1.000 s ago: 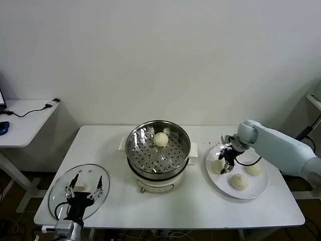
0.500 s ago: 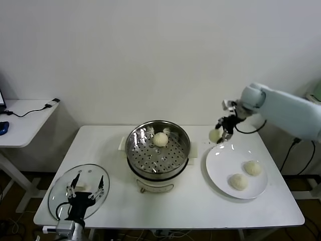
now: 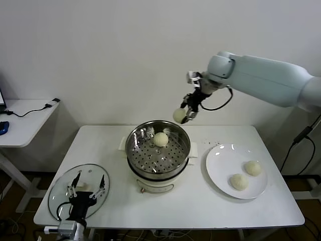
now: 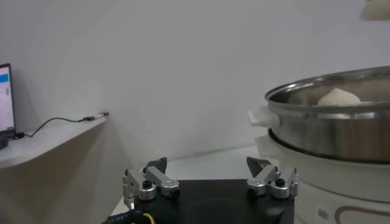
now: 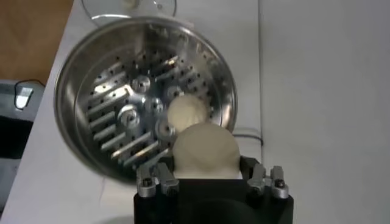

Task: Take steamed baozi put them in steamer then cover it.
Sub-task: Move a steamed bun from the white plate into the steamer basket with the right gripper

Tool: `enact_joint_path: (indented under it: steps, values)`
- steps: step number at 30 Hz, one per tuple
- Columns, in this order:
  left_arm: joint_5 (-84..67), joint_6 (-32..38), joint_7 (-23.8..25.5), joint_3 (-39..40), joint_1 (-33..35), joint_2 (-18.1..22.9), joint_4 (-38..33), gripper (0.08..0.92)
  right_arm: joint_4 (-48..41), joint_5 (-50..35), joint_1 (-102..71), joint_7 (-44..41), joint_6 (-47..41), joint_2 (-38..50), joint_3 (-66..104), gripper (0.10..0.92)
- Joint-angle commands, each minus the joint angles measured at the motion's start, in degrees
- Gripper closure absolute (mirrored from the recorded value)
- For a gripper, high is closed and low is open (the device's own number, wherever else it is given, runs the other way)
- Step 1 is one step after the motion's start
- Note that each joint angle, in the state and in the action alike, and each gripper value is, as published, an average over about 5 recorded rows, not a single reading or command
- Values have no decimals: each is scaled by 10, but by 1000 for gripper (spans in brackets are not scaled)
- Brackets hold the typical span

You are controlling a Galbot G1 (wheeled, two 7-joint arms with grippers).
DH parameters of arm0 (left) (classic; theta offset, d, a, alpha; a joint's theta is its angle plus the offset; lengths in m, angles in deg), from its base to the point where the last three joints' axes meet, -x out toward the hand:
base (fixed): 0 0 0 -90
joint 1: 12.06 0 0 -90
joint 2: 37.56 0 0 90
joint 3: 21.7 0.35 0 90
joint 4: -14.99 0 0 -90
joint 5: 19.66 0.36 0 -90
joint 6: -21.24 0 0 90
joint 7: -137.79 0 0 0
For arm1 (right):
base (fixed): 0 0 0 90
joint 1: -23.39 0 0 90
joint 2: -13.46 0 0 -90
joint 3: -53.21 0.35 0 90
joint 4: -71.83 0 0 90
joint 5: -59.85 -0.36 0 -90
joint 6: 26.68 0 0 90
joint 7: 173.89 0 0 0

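The steel steamer (image 3: pixel 131 150) stands mid-table with one baozi (image 3: pixel 161 139) on its perforated tray. High over the pot's far right rim, my right gripper (image 3: pixel 186 114) is shut on a second baozi (image 3: pixel 179 115). The right wrist view shows that held baozi (image 5: pixel 204 149) filling the right gripper (image 5: pixel 206 163), above the steamer (image 5: pixel 79 97) and the bun inside (image 5: pixel 187 112). Two more baozi (image 3: pixel 252 167) (image 3: pixel 238 182) lie on the white plate (image 3: pixel 220 170). The glass cover (image 3: pixel 62 193) lies at the table's front left, with my open left gripper (image 3: pixel 86 187) (image 4: pixel 207 164) over it.
The plate sits to the right of the steamer (image 4: pixel 329 131). A side desk (image 3: pixel 25 113) with a cable stands off the table's left. The wall runs close behind the table.
My right gripper lifted a baozi off the plate and carried it up and left, to above the steamer's rim. Two buns stay on the plate. The left arm has not moved.
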Motion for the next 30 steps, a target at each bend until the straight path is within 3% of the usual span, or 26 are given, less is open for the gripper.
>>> enact_joint_path:
  steps: [1, 12, 26, 30]
  values:
    - [4, -2, -6, 0, 2, -2, -6, 177, 3, -44, -21, 45, -21, -99, -9, 341]
    - [8, -10, -2, 4, -10, -1, -6, 177, -39, -20, -124, 59, -23, -154, -5, 338]
    - [11, -17, -2, 6, -26, -2, 2, 177, -54, 9, -162, 49, -19, -154, -7, 329]
    - [11, -18, -3, 6, -28, -2, 4, 177, -57, 12, -161, 46, -20, -152, -4, 251]
